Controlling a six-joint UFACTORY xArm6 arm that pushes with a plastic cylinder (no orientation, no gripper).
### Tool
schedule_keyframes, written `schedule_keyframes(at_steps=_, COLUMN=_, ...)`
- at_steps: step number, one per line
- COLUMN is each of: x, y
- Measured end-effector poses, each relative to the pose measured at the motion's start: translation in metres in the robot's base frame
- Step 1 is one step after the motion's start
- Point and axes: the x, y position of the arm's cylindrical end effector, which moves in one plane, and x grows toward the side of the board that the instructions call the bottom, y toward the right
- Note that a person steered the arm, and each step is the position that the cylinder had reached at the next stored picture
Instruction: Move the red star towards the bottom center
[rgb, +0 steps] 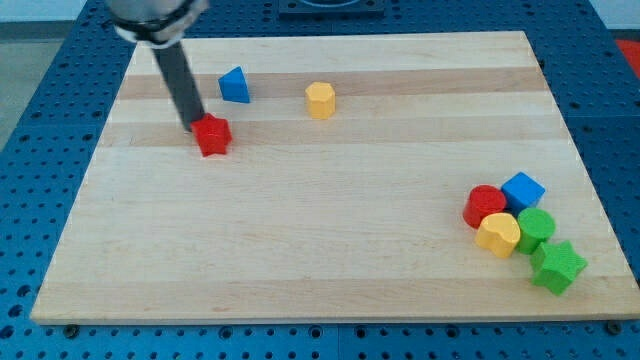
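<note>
Red star (212, 136) sits in the wooden worktop's (330, 230) upper-left part, touched on its upper-left side by the tip (194, 125). No jaws: the end effector is a plain rod. Blue triangle (234, 85) lies just above the star.

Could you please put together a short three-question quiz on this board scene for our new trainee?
1. True or false: my tip is at the upper-left edge of the red star.
2. Which block lies nearest the red star? A) blue triangle B) yellow hexagon C) green star
3. Fill in: the cluster at the view's lower right holds ___ blocks.

Key
1. True; whether it actually touches cannot be told.
2. A
3. Five: red cylinder, blue cube, yellow heart, green cylinder and the green star.
</note>
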Motion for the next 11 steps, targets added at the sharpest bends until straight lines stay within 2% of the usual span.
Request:
schedule_keyframes(at_steps=2, x=0.013, y=0.107)
schedule_keyframes(at_steps=3, x=0.005, y=0.104)
schedule_keyframes(at_steps=4, x=-0.034, y=0.076)
schedule_keyframes(at_steps=5, x=-0.044, y=0.034)
schedule_keyframes(at_steps=7, x=0.028, y=0.034)
schedule_keyframes(at_steps=9, x=0.09, y=0.089)
schedule_keyframes(at_steps=10, x=0.108, y=0.092)
schedule_keyframes(at_steps=11, x=0.072, y=0.09)
